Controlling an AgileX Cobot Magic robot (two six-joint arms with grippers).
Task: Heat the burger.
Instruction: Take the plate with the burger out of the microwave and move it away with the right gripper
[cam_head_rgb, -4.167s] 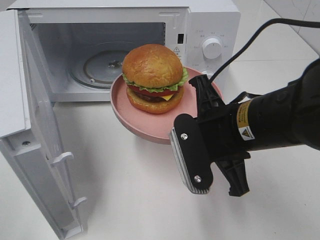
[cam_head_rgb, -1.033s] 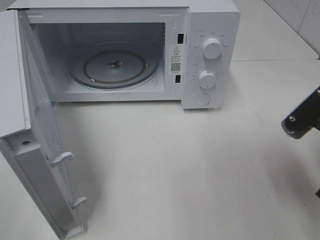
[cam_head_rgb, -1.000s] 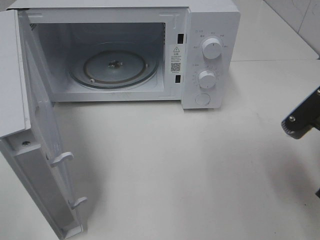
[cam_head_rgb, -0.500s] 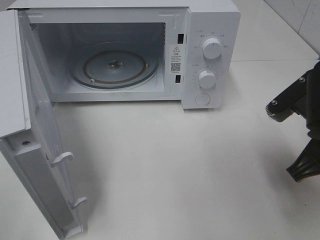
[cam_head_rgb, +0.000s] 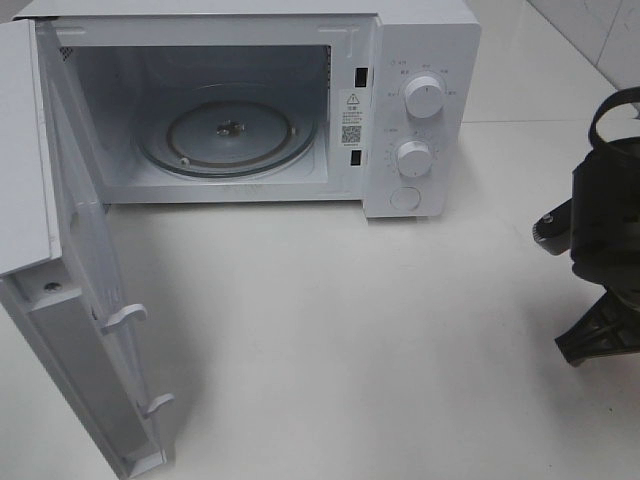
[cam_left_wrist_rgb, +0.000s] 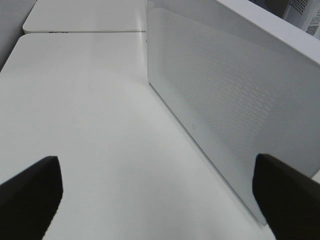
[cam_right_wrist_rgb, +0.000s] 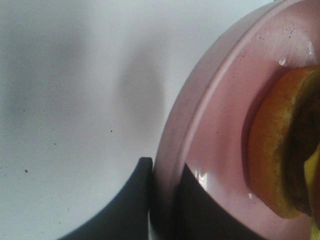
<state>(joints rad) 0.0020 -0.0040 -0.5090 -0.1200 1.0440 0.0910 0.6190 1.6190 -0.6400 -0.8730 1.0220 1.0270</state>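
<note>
The burger (cam_right_wrist_rgb: 276, 150) shows only in the right wrist view: the edge of its golden-brown bun, resting on the pink plate (cam_right_wrist_rgb: 220, 125). My right gripper (cam_right_wrist_rgb: 164, 172) is shut on the plate's rim, one dark finger on each side. In the exterior high view only the right arm (cam_head_rgb: 605, 235) shows, at the right edge, and burger and plate are out of sight there. The microwave (cam_head_rgb: 420, 50) stands open with a bare glass turntable (cam_head_rgb: 228, 130). My left gripper (cam_left_wrist_rgb: 157, 175) is open with nothing between its fingers, over the table beside the microwave door.
The microwave door (cam_head_rgb: 70, 290) swings out to the front left, and its perforated outer face (cam_left_wrist_rgb: 225, 100) takes up the right part of the left wrist view. Two knobs (cam_head_rgb: 424, 98) sit on the control panel. White table (cam_head_rgb: 350, 340) lies in front.
Over the last second the right arm has come further in from the right edge. About four seconds ago it held the plate and burger in front of the microwave opening.
</note>
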